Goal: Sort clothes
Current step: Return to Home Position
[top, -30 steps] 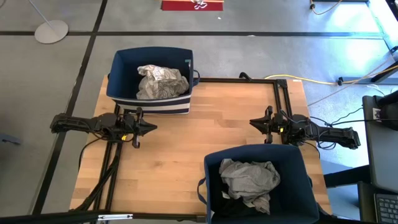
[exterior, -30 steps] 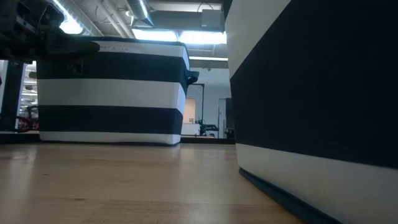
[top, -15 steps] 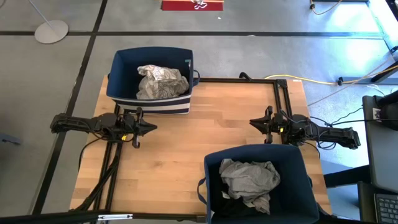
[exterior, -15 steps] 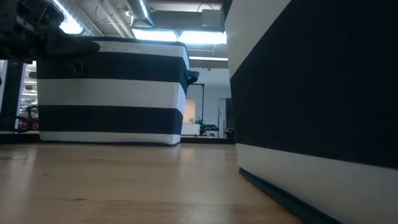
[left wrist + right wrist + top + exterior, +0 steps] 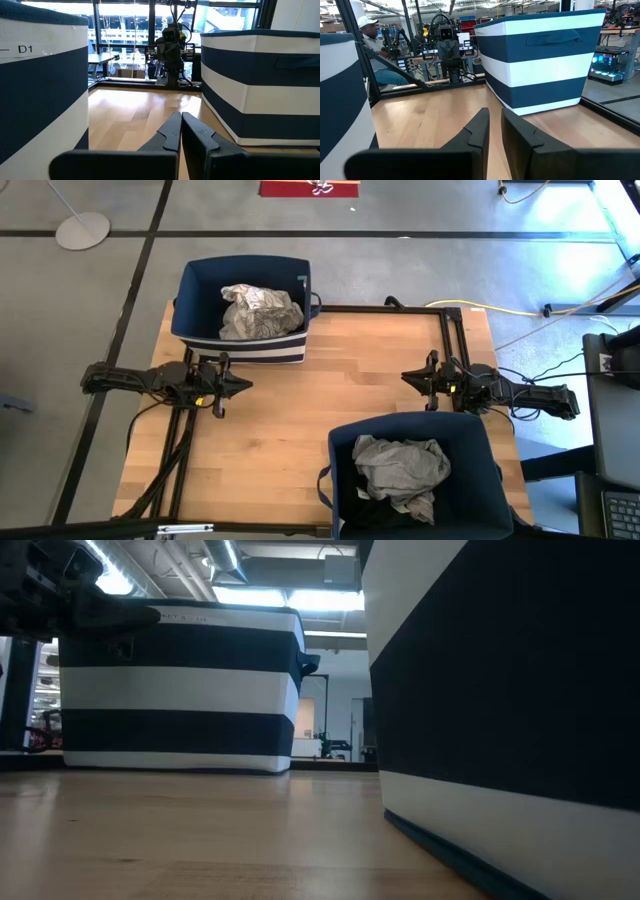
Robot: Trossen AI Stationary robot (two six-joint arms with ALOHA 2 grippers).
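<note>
Clothes all binned; my grippers idle, empty and pressed together.

The white patterned garment [image 5: 259,313] fills the far bin [image 5: 190,288]; the grey garment [image 5: 400,468] lies over dark ones in the near bin [image 5: 340,442]. I judge them light, limp and easy to bunch, so I'd pinch a raised fold. Left gripper [image 5: 243,384] and right gripper [image 5: 408,377] hover level, facing each other across the table [image 5: 330,395].

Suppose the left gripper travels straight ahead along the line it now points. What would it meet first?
Probably the right gripper. The left gripper points across the bare table, passing between the two bins, and the right arm faces it head-on. Depth is hard to judge.
</note>
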